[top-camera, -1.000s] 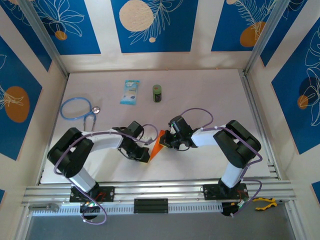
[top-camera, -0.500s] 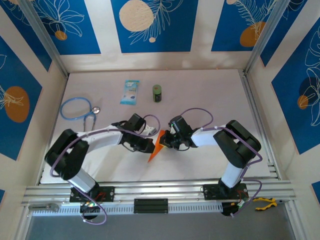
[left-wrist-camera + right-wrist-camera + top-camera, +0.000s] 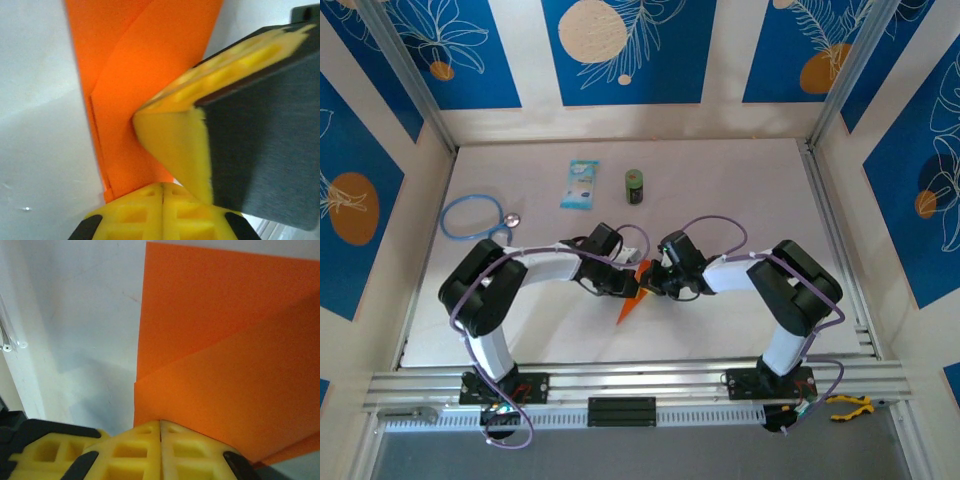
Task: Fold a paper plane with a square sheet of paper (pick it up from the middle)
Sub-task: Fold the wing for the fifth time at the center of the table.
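Orange paper [image 3: 631, 298] front and centre, on the near half of the table [image 3: 740, 180]; it's folded into a slim wedge, the sharp tip aimed at the near edge, the wide end away from it; plain, bright, unmarked. Up close it shows layers: one flap over another, straight crisp edges, a slanted fold line across the face. There's a soft shadow on the white top beside its edge, so it looks a little lifted.

Both arms meet at the wide end. The right gripper [image 3: 160, 432] has its yellow pads pressed together, and the sheet runs straight into their seam; that's a pinch on the paper. The left gripper [image 3: 162, 202] is closed too, pads flush, tips right against the paper's lower edge; whether it grips a layer, I can't tell. In the left wrist view, the right arm's finger [image 3: 260, 125] comes in from the side, touching the fold.

Farther back on the table: a blue stethoscope [image 3: 475, 215] on the left; beyond it a light-blue packet [image 3: 580, 184] and a small green can [image 3: 635, 186] side by side, well apart from the paper. Walls [image 3: 630, 50] around are cream with blue leaf-pattern panels.
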You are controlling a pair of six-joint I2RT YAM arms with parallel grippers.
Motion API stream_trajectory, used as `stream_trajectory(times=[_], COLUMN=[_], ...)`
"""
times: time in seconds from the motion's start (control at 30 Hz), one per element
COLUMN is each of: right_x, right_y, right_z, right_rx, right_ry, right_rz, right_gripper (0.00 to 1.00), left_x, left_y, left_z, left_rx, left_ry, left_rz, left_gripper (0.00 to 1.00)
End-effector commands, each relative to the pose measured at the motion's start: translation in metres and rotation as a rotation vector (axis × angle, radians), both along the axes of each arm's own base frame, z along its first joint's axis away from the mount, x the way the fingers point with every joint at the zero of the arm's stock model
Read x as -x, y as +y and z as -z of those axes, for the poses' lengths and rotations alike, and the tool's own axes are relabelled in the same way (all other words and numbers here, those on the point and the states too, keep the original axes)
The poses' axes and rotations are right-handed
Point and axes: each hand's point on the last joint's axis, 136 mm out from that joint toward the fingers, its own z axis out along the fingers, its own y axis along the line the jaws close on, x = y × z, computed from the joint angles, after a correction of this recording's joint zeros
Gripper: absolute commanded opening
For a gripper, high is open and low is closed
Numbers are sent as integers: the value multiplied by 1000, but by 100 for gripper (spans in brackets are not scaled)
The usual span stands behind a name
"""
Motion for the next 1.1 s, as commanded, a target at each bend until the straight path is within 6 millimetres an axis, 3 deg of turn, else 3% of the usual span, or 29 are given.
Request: stream_trajectory(times=[0.0, 0.2, 0.37, 0.5, 0.6, 0.8, 1.07], right_x=[19, 8, -2, -1, 3, -3, -10], right_y=[-25, -24, -43, -59, -57, -35, -9], right_z=[29, 6, -30, -41, -44, -44, -25], right_rx=[114, 85, 91, 98, 65, 31, 65], right_ry=[82, 32, -81, -119, -105, -100, -53], right_rz=[23, 33, 95, 129, 132, 110, 93], right_gripper=[8, 9, 12, 13, 13, 11, 10], left_x=[-3, 17, 30, 31, 30, 27, 27], left_y=[9, 25, 28, 27, 25, 21, 20], left_z=[19, 39, 42, 39, 37, 37, 37], left_rx=[-62, -118, -102, -92, -82, -65, -64], left_ry=[14, 76, 111, 115, 121, 134, 137], left_rz=[-26, -11, 3, 6, -4, -20, -30], left_gripper=[2, 0, 0, 0, 0, 0, 0])
